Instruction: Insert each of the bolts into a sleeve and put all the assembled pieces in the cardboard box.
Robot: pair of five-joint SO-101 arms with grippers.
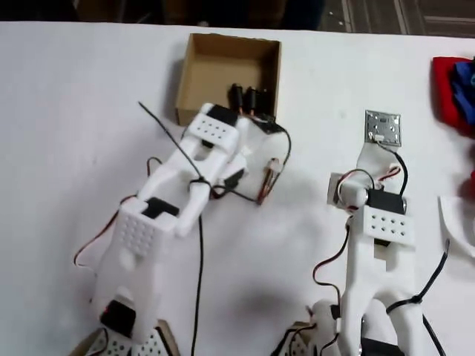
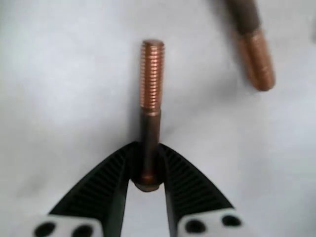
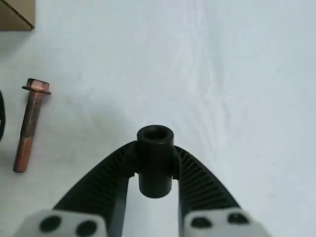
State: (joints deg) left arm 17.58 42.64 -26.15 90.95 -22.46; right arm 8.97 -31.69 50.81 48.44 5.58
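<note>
In the left gripper (image 2: 147, 154), a copper-coloured bolt (image 2: 151, 79) is clamped by its head end. The two ribbed black fingers (image 2: 106, 182) are closed to a narrow gap just wide enough for the shank. The head sits between them and the threaded end points straight away over the white table (image 2: 59, 74). A second bolt (image 2: 256, 59) lies tilted on the table near the held one but apart from it, its farther part cut off by the picture's edge. The right gripper (image 3: 155, 154) has hold of a black sleeve (image 3: 155, 137); its fingers press on the sleeve's two sides, open only as far as the sleeve is wide, and the bore shows as a dark round hole at the sleeve's far end. A loose bolt (image 3: 30, 128) lies flat on the table well apart from the sleeve, its flanged head toward a corner of the cardboard box (image 3: 15, 15) without touching it. In the high view the box (image 1: 223, 63) stands open-topped near the table's far edge. An arm (image 1: 185, 174) stretches slantwise to it, its end at the box's near rim beside some small dark pieces (image 1: 249, 96); I cannot tell whether these lie in the box or belong to the arm. The other arm (image 1: 382, 222) is well apart from the box. A red and blue thing (image 1: 454, 81) lies at the table's edge.
</note>
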